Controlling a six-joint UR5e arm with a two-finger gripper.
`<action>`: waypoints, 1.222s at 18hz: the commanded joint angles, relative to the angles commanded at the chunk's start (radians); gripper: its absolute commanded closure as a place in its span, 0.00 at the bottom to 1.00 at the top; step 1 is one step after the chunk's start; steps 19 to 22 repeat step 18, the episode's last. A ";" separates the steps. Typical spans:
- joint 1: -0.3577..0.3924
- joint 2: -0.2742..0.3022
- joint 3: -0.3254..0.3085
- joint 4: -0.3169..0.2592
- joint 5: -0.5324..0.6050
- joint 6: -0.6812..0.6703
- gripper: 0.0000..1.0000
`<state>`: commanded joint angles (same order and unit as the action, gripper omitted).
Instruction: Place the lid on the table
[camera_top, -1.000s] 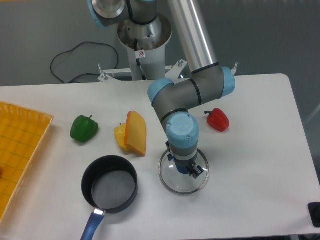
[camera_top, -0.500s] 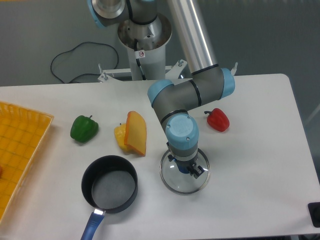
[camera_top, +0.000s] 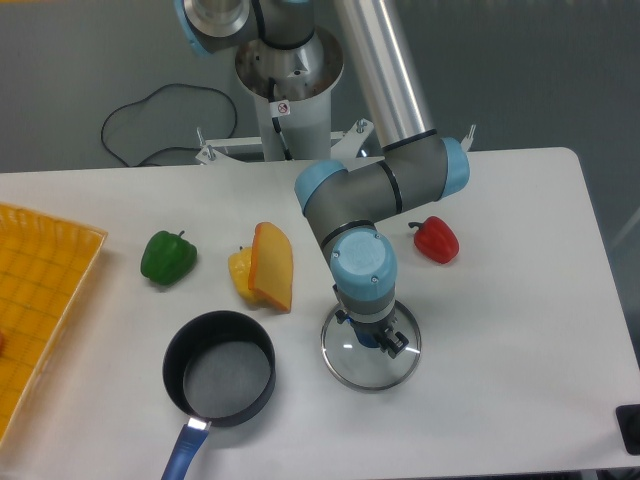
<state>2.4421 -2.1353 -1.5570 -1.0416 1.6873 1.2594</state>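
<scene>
Black saucepan (camera_top: 219, 381) is seen nearest, front-left. Lid (camera_top: 371, 357) is located just right of it, flat on the table (camera_top: 520, 330), with gripper (camera_top: 372, 338) positioned straight above its centre. Fingers are visible below the wrist, set apart, but whether open or shut on the knob cannot be told. Cheese wedge (camera_top: 272, 265), green pepper (camera_top: 167, 257), red pepper (camera_top: 435, 240) are seen behind.

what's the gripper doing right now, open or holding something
Gripper: directly over the centre of the lid, at its knob; the fingers show below the wrist, but whether they are open or shut on it cannot be told.
</scene>
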 joint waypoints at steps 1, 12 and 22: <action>-0.002 0.000 0.000 0.000 0.002 0.000 0.21; -0.018 0.070 0.037 -0.020 0.003 0.000 0.00; -0.049 0.156 0.032 -0.031 0.003 0.000 0.00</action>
